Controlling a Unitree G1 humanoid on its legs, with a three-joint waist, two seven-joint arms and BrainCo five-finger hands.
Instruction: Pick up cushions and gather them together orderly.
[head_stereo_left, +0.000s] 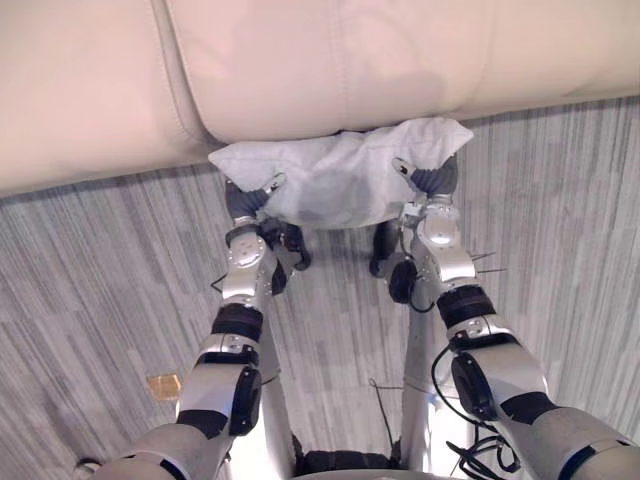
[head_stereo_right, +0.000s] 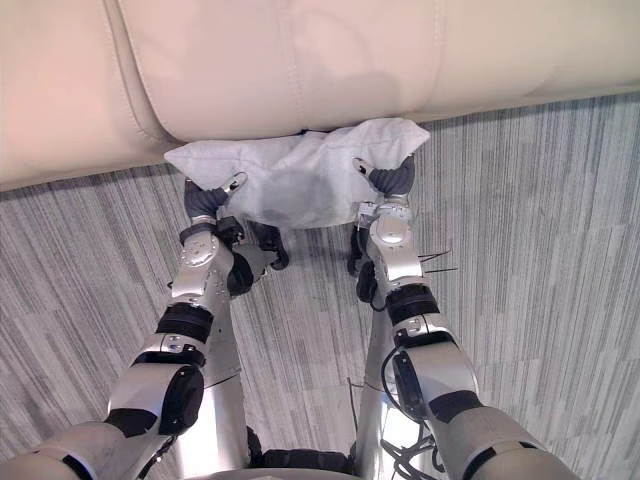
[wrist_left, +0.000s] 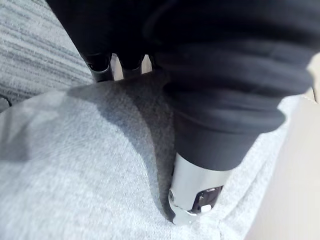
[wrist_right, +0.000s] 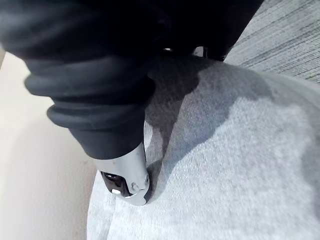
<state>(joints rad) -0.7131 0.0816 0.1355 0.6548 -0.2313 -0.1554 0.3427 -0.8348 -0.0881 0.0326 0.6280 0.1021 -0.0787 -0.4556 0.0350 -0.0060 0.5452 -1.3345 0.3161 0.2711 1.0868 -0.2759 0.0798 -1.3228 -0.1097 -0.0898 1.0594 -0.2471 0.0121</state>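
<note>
Pinching opposite cushion (head_stereo_left: 335, 175) ends, left hand (head_stereo_left: 247, 198) and right hand (head_stereo_left: 432, 178) fingers (wrist_right: 125, 172) grip it.

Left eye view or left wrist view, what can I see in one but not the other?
Left eye view: the whole grey cushion held by the left hand and the right hand, plus a small tan thing on the striped floor. Left wrist view: up close, the left thumb dug into the fabric. Both: cushion, left hand, cream sofa, floor.
</note>
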